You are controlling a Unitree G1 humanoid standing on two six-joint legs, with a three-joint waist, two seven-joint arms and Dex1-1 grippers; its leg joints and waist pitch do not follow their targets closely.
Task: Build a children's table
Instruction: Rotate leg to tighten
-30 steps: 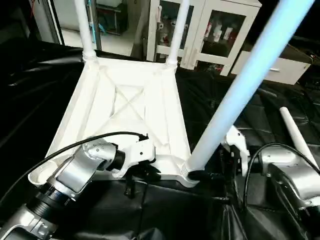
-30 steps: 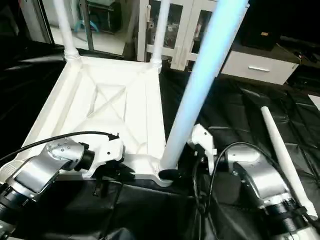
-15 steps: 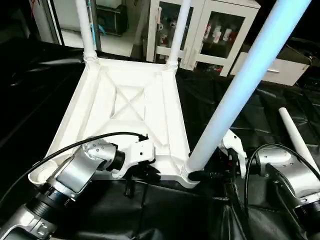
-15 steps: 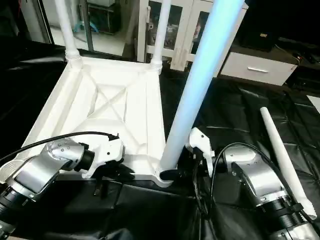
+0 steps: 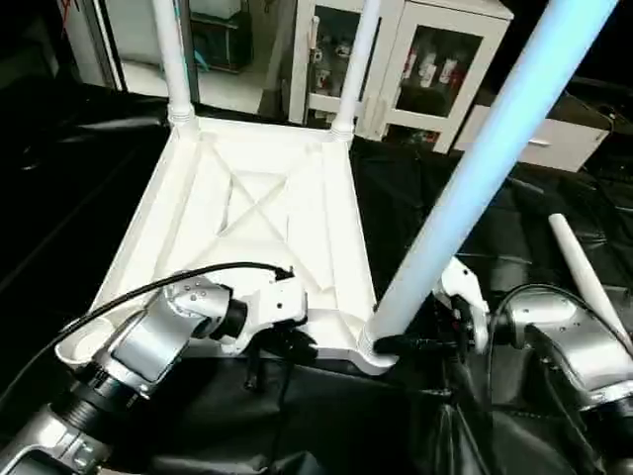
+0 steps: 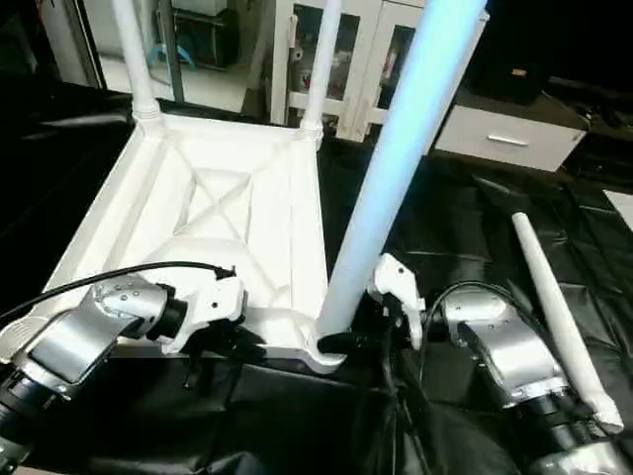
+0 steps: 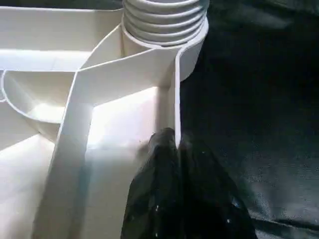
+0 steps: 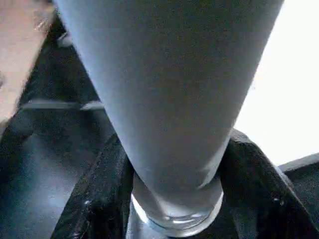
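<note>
Presently, the table top point(image 5: 247, 228) is found lying upside down on black sheeting point(image 5: 79, 178), ribbed underside up, at centre-left of the scene. Two legs point(image 5: 170, 54) are seen standing upright in the far corner sockets. A third leg point(image 5: 475, 178) is seated in the near right socket point(image 5: 374, 348) and rises tilted toward upper right. A fourth leg point(image 6: 554, 307) is noted lying loose on the sheeting at right, well apart from the top.

L gripper point(image 7: 172, 144): fingers pressed together, pinched on the thin near edge wall of the top, just left of the near right socket; threaded collar visible beyond it in the left wrist view.

R gripper point(image 8: 172, 199): fingers point(image 8: 99, 199) set either side of the third leg's base, touching it on both sides per the right wrist view; jaws partly open to the leg's width, closed around it just above the socket. In head views the R gripper point(image 5: 420, 344) is seen immediately right of the socket.

Near left socket point(image 5: 74, 348) is seen without a leg. White cabinet w/ glass doors point(image 5: 425, 59) noted at far side, behind the sheeting.
</note>
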